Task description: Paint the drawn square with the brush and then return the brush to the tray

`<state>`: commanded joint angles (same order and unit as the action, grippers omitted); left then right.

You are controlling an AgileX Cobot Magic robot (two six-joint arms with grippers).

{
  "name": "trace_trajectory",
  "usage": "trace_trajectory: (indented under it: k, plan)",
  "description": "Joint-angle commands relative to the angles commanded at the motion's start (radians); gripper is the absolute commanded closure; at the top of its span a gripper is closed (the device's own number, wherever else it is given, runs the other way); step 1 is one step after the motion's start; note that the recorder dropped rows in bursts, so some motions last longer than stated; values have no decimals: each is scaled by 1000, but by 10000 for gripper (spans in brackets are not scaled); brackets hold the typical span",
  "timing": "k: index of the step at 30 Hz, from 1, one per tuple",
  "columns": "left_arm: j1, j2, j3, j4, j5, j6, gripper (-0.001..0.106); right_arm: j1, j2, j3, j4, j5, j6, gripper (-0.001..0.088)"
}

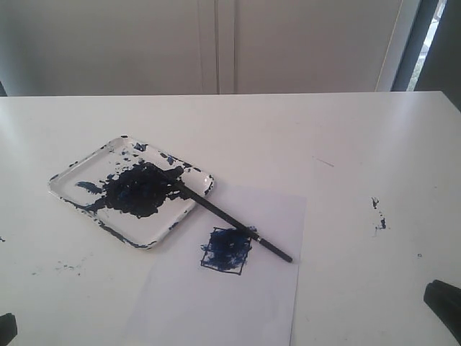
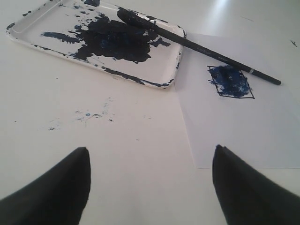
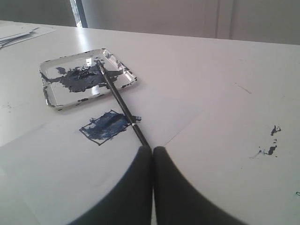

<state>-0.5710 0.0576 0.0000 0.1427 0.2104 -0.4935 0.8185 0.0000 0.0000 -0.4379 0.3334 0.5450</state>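
Observation:
The tray, smeared with dark blue-black paint, sits left of centre on the white table. The brush lies with its tip in the paint blob and its handle reaching out over the paper sheet. Beside the handle, the drawn square is filled with dark blue. My left gripper is open and empty over bare table, short of the tray. My right gripper is shut on nothing, well back from the brush's end at the table's near right.
Small blue paint specks mark the table to the right and in front of the tray. A pale wall stands behind the table's far edge. Some loose sheets lie at a far corner.

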Motion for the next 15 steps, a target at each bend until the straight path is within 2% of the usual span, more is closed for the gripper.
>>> trace_trajectory:
  k: [15]
  plan:
    - [2,0,0,0,0,0,304,0,0,0,-4,2,42,868]
